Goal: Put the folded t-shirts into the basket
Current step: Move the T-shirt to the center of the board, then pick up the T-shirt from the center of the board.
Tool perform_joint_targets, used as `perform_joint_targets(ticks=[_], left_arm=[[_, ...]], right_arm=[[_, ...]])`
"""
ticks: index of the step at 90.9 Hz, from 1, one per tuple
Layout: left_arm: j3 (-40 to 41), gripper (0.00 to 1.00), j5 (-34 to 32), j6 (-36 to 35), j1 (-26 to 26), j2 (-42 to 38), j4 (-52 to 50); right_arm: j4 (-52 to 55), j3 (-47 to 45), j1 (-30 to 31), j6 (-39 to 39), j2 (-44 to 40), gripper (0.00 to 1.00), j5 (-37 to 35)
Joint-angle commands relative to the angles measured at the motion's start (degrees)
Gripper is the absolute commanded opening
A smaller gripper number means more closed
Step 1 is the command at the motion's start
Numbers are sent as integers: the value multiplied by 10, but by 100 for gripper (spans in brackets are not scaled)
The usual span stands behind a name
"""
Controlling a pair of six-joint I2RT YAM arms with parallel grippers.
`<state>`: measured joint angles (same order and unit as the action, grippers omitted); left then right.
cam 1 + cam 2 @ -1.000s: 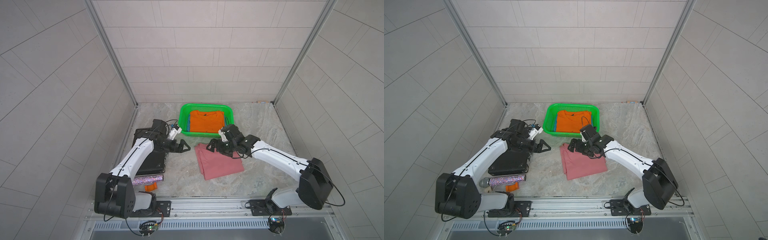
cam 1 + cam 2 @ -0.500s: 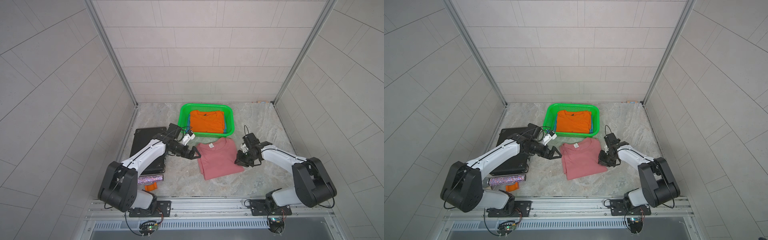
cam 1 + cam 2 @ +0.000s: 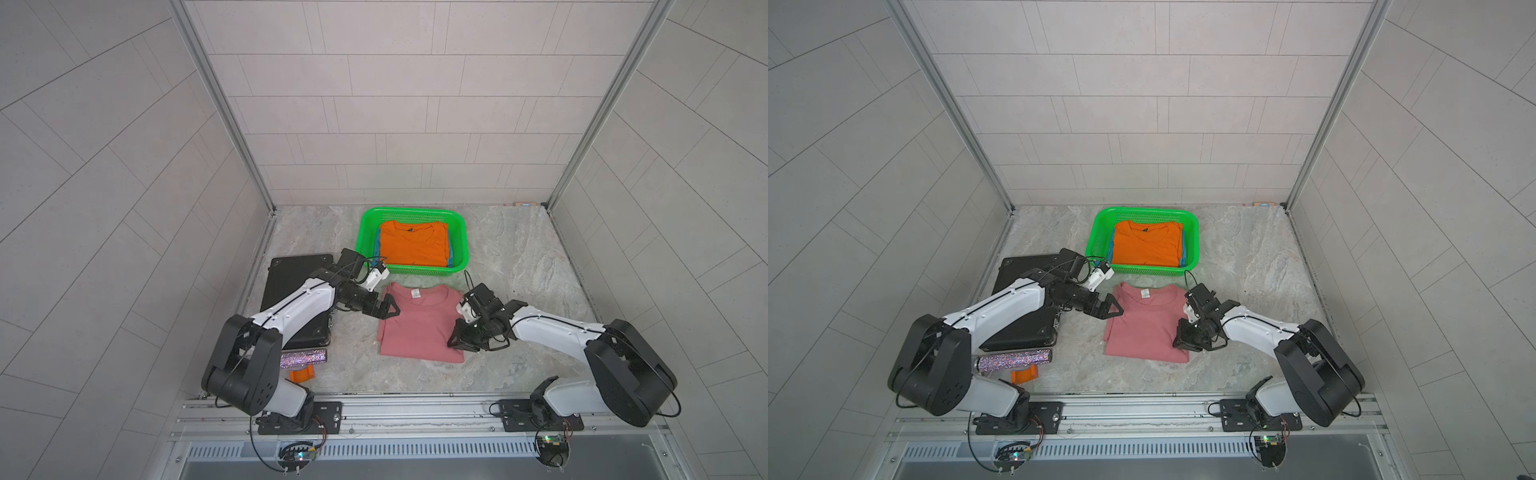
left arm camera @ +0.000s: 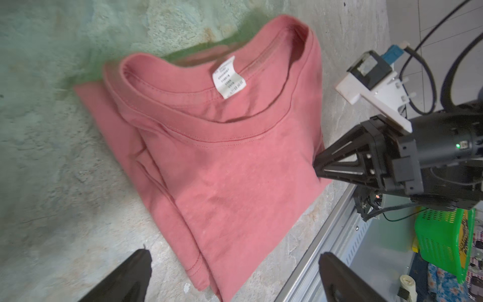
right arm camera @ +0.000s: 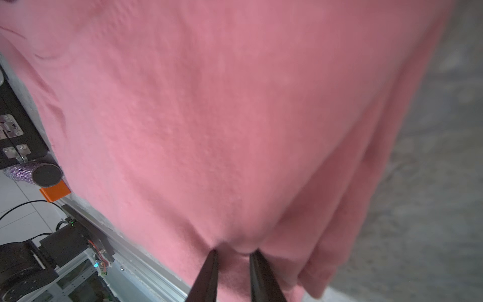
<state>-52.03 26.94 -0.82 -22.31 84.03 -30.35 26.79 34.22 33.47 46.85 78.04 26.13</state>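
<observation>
Now your right gripper [image 3: 455,341] is pinched onto the right edge of the dusty pink folded cotton t-shirt [image 3: 417,328]. The right wrist view shows cloth bunched between its narrow-set fingers [image 5: 209,272]. Your left gripper [image 3: 390,308] stands spread wide at the shirt's left edge, holding nothing. The pink shirt lies flat on the grey marbled tabletop [image 3: 519,270], just near of the bright green perforated plastic basket [image 3: 411,212]. Inside the basket you have the bright orange folded t-shirt [image 3: 413,247] lying on top of the sky blue folded t-shirt [image 3: 377,246].
</observation>
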Motion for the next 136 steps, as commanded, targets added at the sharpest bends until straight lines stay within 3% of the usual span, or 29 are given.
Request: perform_joint_targets(ticks=[1,13,31,46,66,90,100,113,136], left_arm=[[6,100,-32,4,-3,7,6],[-1,100,-41,8,-3,21,7],[-9,100,-29,8,-3,47,19],[-22,100,-27,34,-1,82,27],[-9,98,24,80,11,110,67],[24,86,43,127,31,121,121],[38,80,36,138,32,118,136],[55,65,31,158,33,128,152],[69,64,54,200,35,142,175]], right_arm=[[67,2,0,21,-35,37,-32],[115,63,-27,-6,-63,57,-49],[124,97,-117,-78,-71,73,-48],[104,101,-204,-137,-15,78,19],[26,78,-248,-157,64,78,102],[-38,63,-277,-163,133,75,158],[-47,64,-282,-164,154,73,165],[-62,62,-282,-161,170,72,170],[-99,50,-286,-154,202,70,171]])
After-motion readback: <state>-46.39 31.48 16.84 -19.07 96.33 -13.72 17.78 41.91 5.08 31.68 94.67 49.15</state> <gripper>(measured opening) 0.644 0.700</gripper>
